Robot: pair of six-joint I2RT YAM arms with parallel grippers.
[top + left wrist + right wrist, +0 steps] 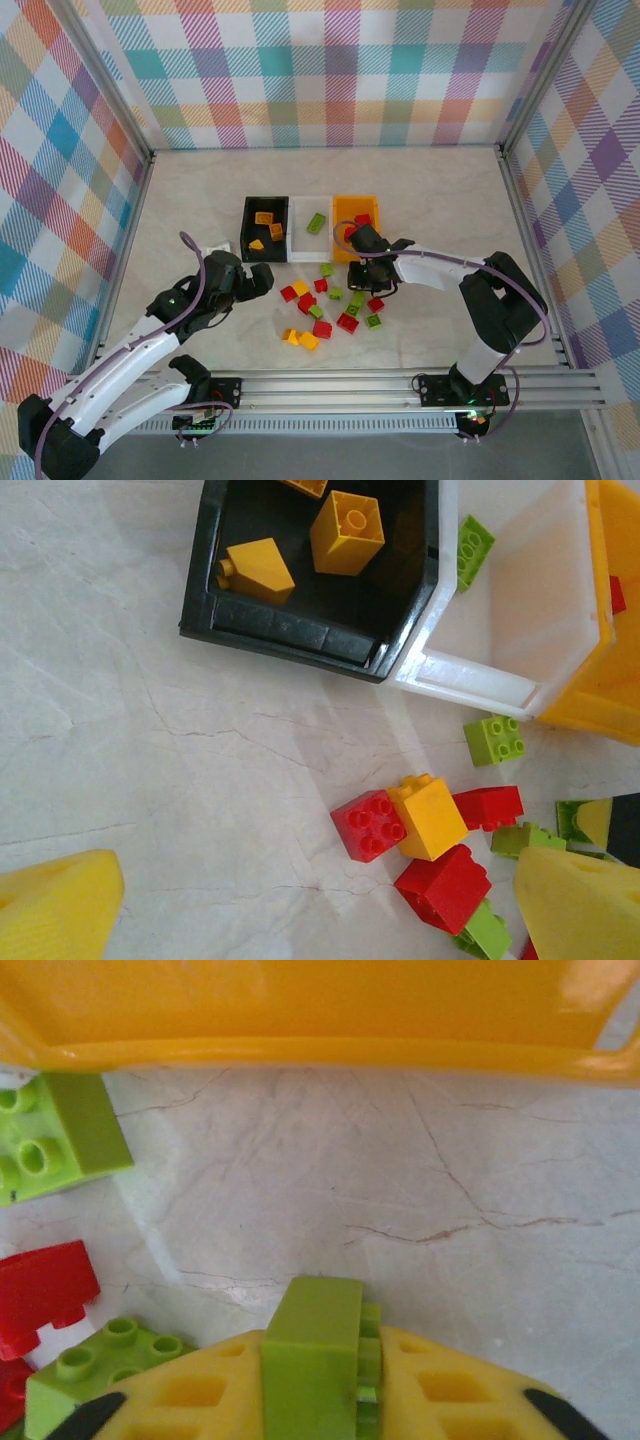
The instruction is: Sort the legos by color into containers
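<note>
Sorting is just getting going: yellow-orange bricks are lying in the black bin left of the white bin, which is holding one green piece. A red piece is sitting in the orange bin to its right. Over a dozen loose bricks are waiting on the tabletop in front. The right gripper is pinching a green brick by the orange bin's near wall, right of the white bin, while the left gripper is hanging wide open and empty, front-left.

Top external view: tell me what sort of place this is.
Probably a robot test cell: plaid fabric walls, two arms bolted to an aluminium rail, toy bricks and bins on a marble-look table.
</note>
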